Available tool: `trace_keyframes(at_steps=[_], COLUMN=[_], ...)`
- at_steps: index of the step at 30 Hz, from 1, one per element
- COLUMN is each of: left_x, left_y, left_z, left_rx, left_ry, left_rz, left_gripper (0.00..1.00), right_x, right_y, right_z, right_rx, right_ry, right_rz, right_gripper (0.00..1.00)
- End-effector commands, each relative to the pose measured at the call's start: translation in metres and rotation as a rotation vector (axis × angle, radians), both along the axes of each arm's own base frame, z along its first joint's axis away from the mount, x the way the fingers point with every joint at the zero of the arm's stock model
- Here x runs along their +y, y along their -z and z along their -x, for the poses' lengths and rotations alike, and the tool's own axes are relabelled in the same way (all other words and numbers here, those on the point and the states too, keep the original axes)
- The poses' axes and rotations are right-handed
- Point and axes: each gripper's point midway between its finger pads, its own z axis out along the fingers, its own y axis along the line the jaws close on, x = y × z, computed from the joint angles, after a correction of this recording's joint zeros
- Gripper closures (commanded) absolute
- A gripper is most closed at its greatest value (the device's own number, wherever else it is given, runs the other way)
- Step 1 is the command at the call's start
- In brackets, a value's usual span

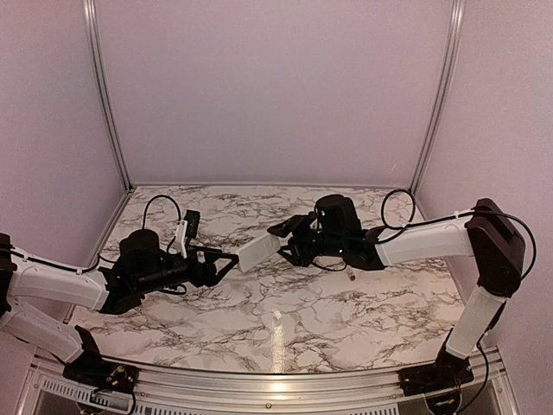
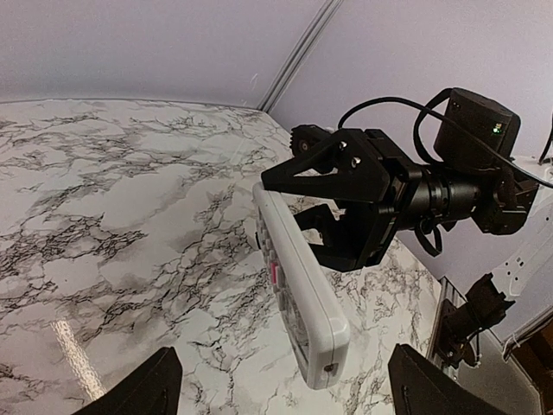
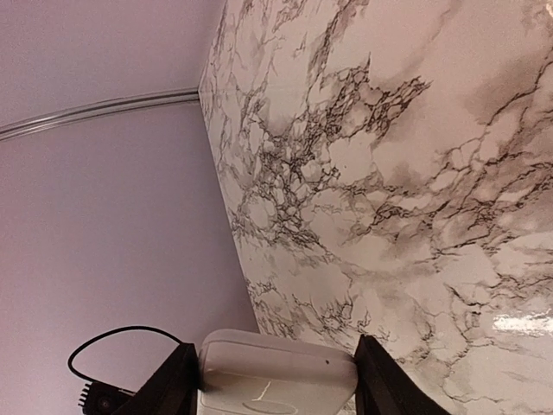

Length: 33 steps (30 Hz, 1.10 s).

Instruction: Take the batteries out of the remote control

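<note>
Left fingers (image 2: 147, 389) spread wide and empty; remote control (image 2: 298, 298) held aloft over the counter's (image 2: 104, 216) middle.
Right fingers (image 2: 324, 169) clamp its far end; steady it, then close your left squarely on the near end.

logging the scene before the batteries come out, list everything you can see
remote control: one, white, held in the air above the table
batteries: perhaps one, a small cylinder on the table below the right hand
table: one, white and grey marble pattern, under both arms
pale streak: one, whitish, front centre of the table; rod or glare, cannot tell
walls: pale lilac, behind and at both sides
frame posts: two, silver, at the back corners
left hand: one, black, open, at the remote's free end
right hand: one, black, shut on the remote's other end
</note>
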Motion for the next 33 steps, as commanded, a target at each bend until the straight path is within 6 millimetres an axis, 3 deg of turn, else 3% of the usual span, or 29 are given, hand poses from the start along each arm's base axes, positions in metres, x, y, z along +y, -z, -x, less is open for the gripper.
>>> trace_keyframes(at_steps=[1,15,24,33], left_x=[-0.009,-0.012,-0.013,-0.010], left_y=[-0.007,0.000,0.003,0.005], left_z=[0.001,-0.005,-0.007,-0.011], left_rx=[-0.015,0.003,0.013,0.018], left_ry=[0.032,0.017,0.009,-0.017], left_rz=[0.022,0.013,0.005,-0.002], left_gripper=[0.13,0.34,0.42,0.55], right_x=[0.020,0.054,0.071,0.078], right_y=[-0.028,-0.028,-0.026,-0.028], right_z=[-0.007,0.007,0.011,0.013], right_rx=[-0.042,-0.045,-0.049,-0.058], right_ry=[0.018,-0.021,-0.057,-0.071], right_rz=[-0.069,-0.069,-0.065,-0.063], right_gripper=[1.00,1.00,1.00,1.00])
